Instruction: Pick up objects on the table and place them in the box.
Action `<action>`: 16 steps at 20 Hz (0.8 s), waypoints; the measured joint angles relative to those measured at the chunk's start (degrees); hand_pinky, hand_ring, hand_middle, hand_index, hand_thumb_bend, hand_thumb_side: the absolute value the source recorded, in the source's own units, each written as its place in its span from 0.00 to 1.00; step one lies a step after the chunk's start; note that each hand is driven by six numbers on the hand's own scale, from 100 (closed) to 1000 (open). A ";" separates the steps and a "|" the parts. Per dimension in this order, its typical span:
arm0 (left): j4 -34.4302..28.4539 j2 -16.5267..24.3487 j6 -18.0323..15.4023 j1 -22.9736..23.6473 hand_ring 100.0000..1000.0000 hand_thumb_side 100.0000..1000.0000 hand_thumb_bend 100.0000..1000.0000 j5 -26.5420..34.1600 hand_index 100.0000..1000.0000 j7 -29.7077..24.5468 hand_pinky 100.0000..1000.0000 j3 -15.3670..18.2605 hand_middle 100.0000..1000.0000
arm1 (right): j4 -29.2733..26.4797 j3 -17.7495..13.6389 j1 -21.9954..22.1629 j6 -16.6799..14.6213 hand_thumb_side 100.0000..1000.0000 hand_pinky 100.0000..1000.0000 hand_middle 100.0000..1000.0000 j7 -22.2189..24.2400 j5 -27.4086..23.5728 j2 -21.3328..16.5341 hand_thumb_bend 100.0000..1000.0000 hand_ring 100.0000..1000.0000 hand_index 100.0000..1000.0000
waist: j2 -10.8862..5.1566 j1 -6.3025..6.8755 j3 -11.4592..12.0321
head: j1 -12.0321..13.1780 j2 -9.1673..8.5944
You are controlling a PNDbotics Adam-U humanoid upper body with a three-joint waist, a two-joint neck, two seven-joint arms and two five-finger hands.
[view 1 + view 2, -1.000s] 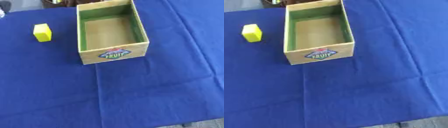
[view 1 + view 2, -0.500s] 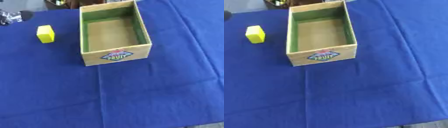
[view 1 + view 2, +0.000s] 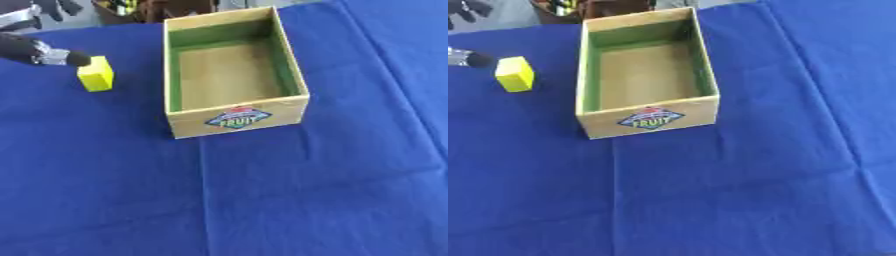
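Left hand (image 3: pixel 52 56) enters from upper left edge, only black-and-silver fingers showing, just beside yellow block (image 3: pixel 95 74); contact unclear. Fingers' state: cannot tell. Yellow block stands on blue-clothed surface (image 3: pixel 289 190), left of wooden box (image 3: pixel 234 119), apart from it. Box open-topped, green inner walls, bare brown floor, "FRUIT" label (image 3: pixel 237 117) on near wall. Right hand out of sight. Dark clutter (image 3: pixel 144 7) beyond far edge.

blue tablecloth (image 3: pixel 289 200) — creased, covers table | dark clutter (image 3: pixel 144 7) — far edge
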 measured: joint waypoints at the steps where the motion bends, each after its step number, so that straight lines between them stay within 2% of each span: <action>1: 1.30 -0.43 -0.57 -0.71 0.81 0.94 0.85 -0.45 1.00 -0.79 0.65 0.02 0.87 | 0.00 0.01 -0.02 0.04 1.00 0.65 0.50 0.08 0.00 0.00 0.00 0.69 0.77 | 0.13 0.00 -0.10 | 0.06 -0.17; 8: 9.03 -2.60 -3.27 -4.13 0.81 0.83 0.84 -3.98 1.00 -6.51 0.68 0.29 0.89 | 0.00 0.04 -0.29 0.18 1.00 0.65 0.50 0.35 0.00 0.00 0.00 0.69 0.77 | 0.51 0.17 -0.70 | 0.57 -0.70; 16: 11.08 -3.00 -3.59 -6.00 0.82 0.78 0.83 -8.67 1.00 -11.10 0.70 1.01 0.89 | 0.00 0.33 -0.47 0.39 1.00 0.65 0.50 0.56 0.00 0.01 0.00 0.69 0.77 | 1.17 0.40 -1.21 | 0.85 -1.44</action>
